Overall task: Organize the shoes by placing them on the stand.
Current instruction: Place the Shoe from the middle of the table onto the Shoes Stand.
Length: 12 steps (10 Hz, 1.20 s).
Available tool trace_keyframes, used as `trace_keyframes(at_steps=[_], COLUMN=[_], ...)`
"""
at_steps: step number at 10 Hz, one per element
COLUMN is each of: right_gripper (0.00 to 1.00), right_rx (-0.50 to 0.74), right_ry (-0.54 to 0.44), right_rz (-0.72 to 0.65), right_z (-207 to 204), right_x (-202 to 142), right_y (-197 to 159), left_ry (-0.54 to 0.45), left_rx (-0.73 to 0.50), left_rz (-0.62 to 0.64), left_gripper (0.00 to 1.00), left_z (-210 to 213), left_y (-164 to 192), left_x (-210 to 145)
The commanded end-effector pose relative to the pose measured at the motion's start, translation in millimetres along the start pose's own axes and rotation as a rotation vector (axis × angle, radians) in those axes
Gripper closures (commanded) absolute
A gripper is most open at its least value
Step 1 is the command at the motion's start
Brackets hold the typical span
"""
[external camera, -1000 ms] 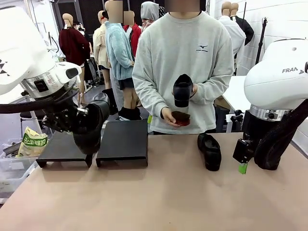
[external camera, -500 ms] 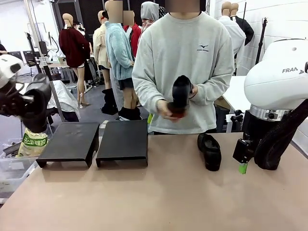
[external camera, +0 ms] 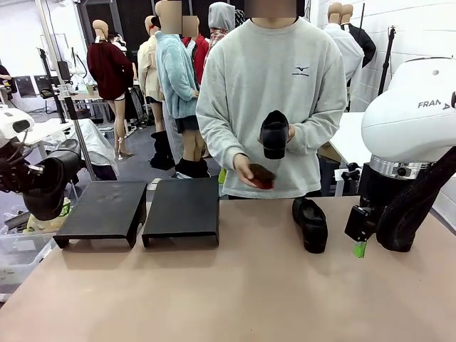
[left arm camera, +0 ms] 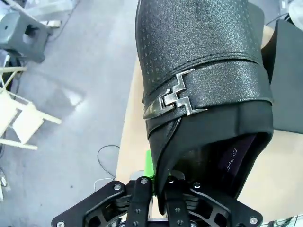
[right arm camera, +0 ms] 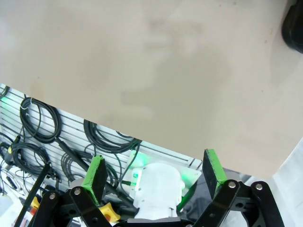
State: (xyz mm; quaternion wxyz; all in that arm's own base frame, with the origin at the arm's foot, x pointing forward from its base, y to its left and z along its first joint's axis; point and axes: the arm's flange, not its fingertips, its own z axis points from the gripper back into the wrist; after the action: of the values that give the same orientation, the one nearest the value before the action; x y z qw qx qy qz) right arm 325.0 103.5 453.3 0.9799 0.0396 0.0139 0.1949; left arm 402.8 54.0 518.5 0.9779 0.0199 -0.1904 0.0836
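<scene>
A black shoe [left arm camera: 203, 71] is clamped at its heel rim by the left tool [left arm camera: 156, 177]; the right tool [right arm camera: 154, 172] is spread wide above the worktop [right arm camera: 142, 56].

At three o'clock the white robot arm [external camera: 417, 117] reads "FRAN"; the chest logo on the sweatshirt [external camera: 271, 85] and the print inside the shoe [left arm camera: 203, 56] are too small to read.

front: near side, faces far across table [external camera: 235, 299] | left wrist: close on shoe [left arm camera: 199, 61], at table's left edge | right wrist: down onto table's right part, shared with front
</scene>
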Motion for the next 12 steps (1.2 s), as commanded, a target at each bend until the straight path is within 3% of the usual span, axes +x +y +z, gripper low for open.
trace_keyframes(at_steps=[1,4,6,8,12], right_gripper=[0.0,0.0,0.0,0.0,0.0], right_rx=[-0.005,-0.005,-0.005,-0.005,-0.005], right_ry=[0.001,0.001,0.001,0.001,0.001], right_rz=[-0.012,-0.012,-0.012,-0.012,-0.012], right_z=[0.4,0.4,0.4,0.4,0.4], right_x=[0.6,0.6,0.6,0.6,0.6], right_y=[2.1,2.1,2.1,2.1,2.1], left_ry=[-0.004,0.005,-0.015,0.041,0.109], left_rx=[0.002,0.0,-0.044,-0.105,-0.102], left_rz=[0.019,0.002,-0.1,-0.134,-0.145], left_gripper=[1.0,1.0,1.0,1.0,1.0], left_z=[1.7,-1.3,-24.5,-48.6,-99.1], left_y=[-0.8,-0.1,-9.1,2.9,26.6], left_x=[0.0,-0.8,5.3,26.3,44.8])
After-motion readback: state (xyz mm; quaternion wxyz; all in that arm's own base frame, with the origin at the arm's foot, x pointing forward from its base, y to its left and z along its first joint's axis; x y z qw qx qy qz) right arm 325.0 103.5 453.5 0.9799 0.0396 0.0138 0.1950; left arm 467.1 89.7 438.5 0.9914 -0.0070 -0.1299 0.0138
